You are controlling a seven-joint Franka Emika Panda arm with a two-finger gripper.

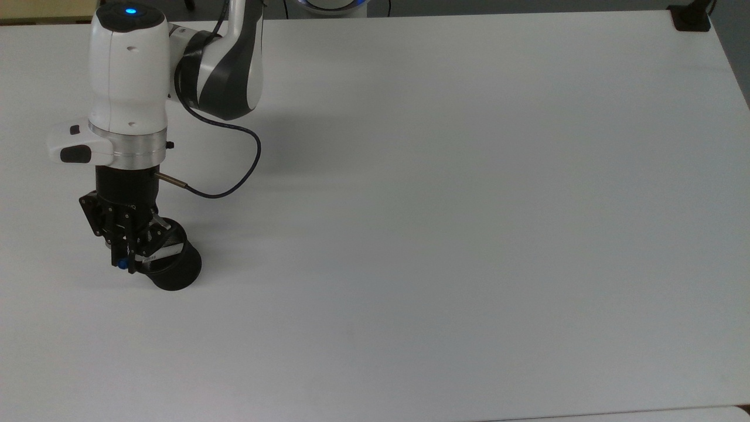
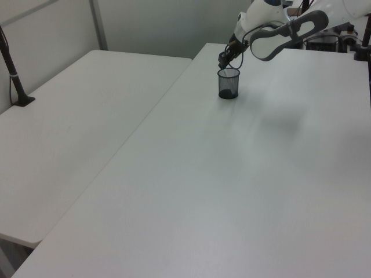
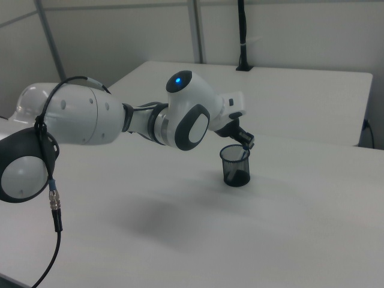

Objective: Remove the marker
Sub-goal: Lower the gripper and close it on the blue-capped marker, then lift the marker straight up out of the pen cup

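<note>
The marker [image 1: 136, 259] is pinched by the down-pointing gripper [image 1: 124, 258] over the mesh cup [image 1: 176, 272].

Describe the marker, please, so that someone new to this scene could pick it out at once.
Start at the white table and follow the robot arm down to its gripper, near the top view's left edge. It hangs over a black mesh cup. The marker leans out of that cup between the closed fingers: a slim white barrel with a blue cap, the only coloured thing there.
</note>
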